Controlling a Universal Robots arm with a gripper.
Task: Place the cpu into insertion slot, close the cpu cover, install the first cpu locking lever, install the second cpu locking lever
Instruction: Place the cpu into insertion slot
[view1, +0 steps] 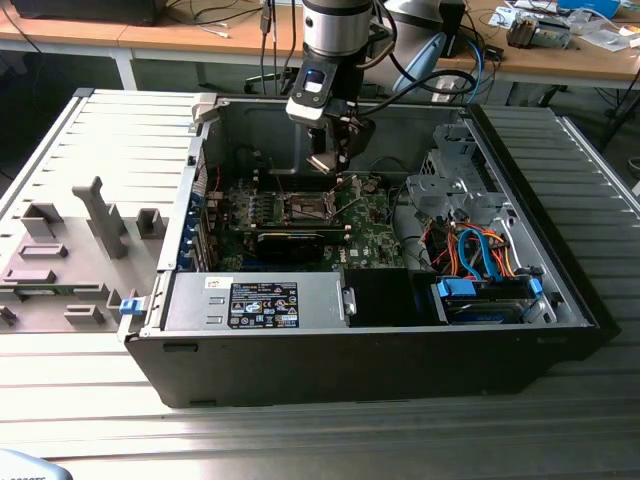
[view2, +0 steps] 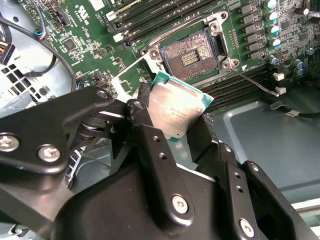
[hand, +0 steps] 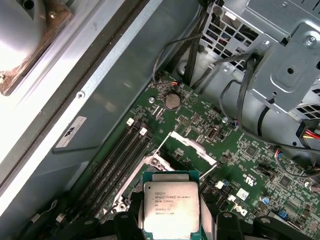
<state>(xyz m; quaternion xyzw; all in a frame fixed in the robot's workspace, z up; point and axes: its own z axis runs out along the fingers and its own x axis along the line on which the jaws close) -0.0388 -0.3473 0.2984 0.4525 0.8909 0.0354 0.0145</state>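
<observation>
Between the black fingers of the hand, clamped by its edges: the cpu, silvery top showing, above the bare insertion slot. Beyond, cpu cover raised open; farther off, cables half hiding the drive cage.

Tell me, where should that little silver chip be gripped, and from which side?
Grip the cpu by two opposite thin edges, coming from its metal-top side, as the gripper does here. It is flat and square, so the jaws meet parallel sides.
</observation>
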